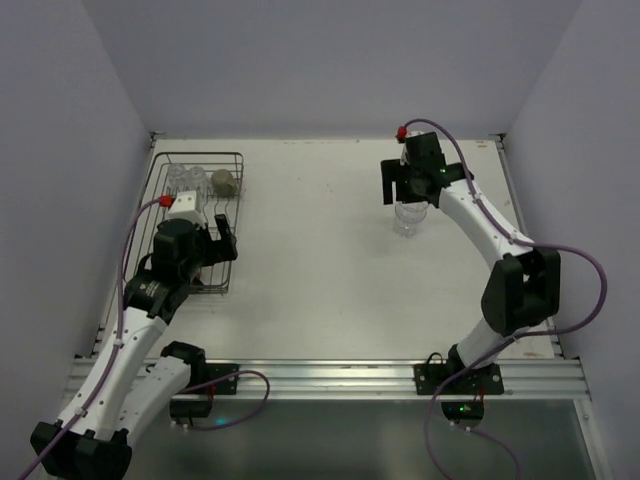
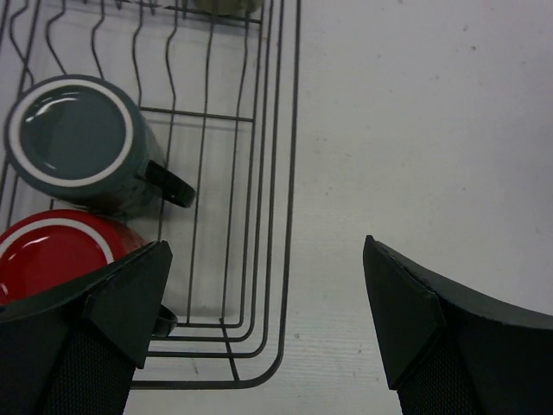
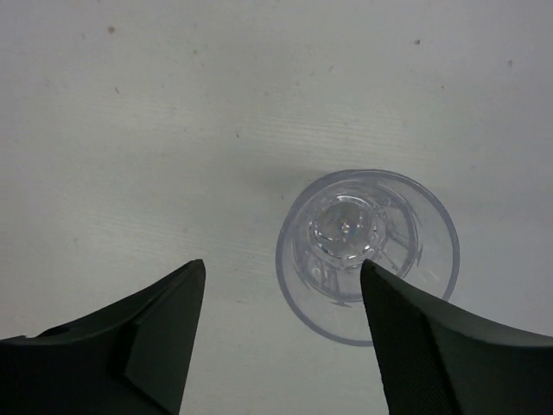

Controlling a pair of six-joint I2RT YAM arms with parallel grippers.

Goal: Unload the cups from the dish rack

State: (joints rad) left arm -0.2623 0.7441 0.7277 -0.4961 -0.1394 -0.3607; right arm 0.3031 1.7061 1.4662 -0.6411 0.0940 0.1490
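Right gripper (image 3: 281, 266) spread over a tumbler (image 3: 346, 226)
Jaws well apart, gripping nothing; tumbler stands on the table (image 3: 130, 130); left gripper (image 2: 266, 245) gapes wide above the rack (image 2: 275, 130), empty.

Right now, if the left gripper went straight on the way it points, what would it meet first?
Probably the red mug, under one finger of the open left gripper; the rack's side wires lie between the fingers. Which is higher is unclear.

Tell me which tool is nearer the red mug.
Left. The left tool hovers over the dish rack, the red mug just below it; the right tool is far across the table, above a clear tumbler.
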